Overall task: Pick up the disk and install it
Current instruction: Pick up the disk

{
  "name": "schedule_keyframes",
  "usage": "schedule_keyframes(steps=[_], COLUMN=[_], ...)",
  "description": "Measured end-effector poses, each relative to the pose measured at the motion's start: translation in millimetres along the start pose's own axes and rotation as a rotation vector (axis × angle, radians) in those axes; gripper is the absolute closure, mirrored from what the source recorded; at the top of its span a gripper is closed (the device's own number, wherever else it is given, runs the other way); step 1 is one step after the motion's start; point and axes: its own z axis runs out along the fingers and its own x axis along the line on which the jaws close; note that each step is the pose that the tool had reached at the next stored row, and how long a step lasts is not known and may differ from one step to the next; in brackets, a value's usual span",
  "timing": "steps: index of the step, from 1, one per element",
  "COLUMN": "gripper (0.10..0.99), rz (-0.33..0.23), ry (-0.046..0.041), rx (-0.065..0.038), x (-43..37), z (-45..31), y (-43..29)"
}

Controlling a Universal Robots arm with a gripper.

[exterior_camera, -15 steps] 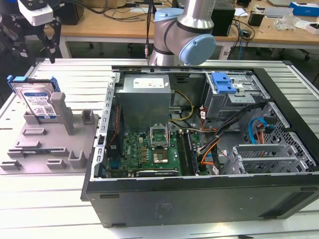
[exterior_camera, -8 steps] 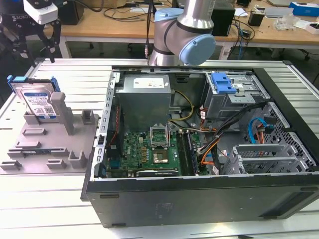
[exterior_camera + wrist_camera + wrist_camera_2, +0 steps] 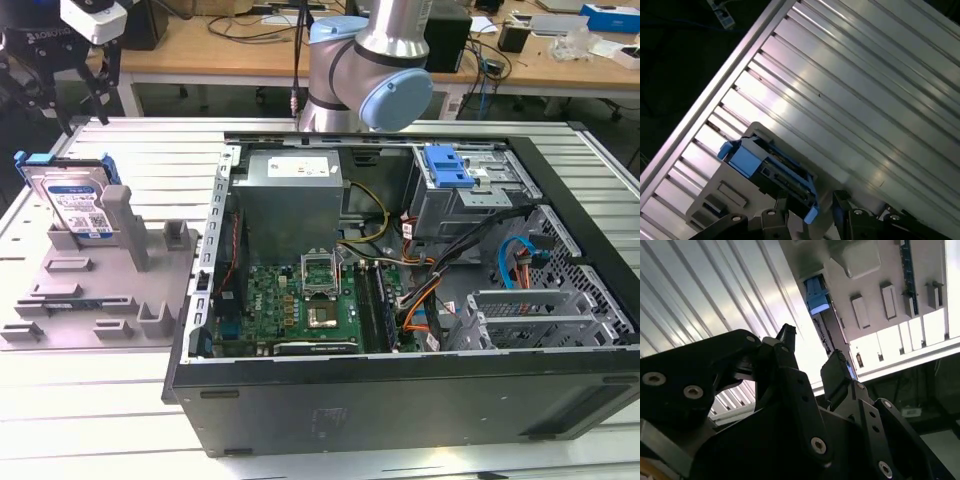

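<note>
At the exterior view's far left, the gripper is seen hanging above the disk, apart from it. Its fingers are spread and nothing is held between them. The same is shown in both wrist views, where the two black fingertips are parted with an open gap between them.

The disk is stood on edge in a slot at the far corner of the grey fixture tray, its labelled face turned toward the exterior camera and its blue carrier framing it. The carrier's top edge is seen past the fingertips in the first wrist view and in the second wrist view. Just beside the disk, toward the exterior view's right, a grey post is raised from the tray.

The tray is laid on the ribbed aluminium table. To its right, an open computer case is laid on its side, with a power supply and a green motherboard exposed. Behind it the arm is mounted. Farther right, a ribbed blue clip is seated on the drive cage.
</note>
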Motion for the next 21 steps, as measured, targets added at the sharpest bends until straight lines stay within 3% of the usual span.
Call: schedule_keyframes(steps=[8,21], gripper=[0.604,0.604], rz=[-0.179,-0.572], ry=[0.0093,0.0239], rx=[-0.003,-0.003], x=[0.0,0.0], z=[0.4,1.7], y=[0.0,0.0])
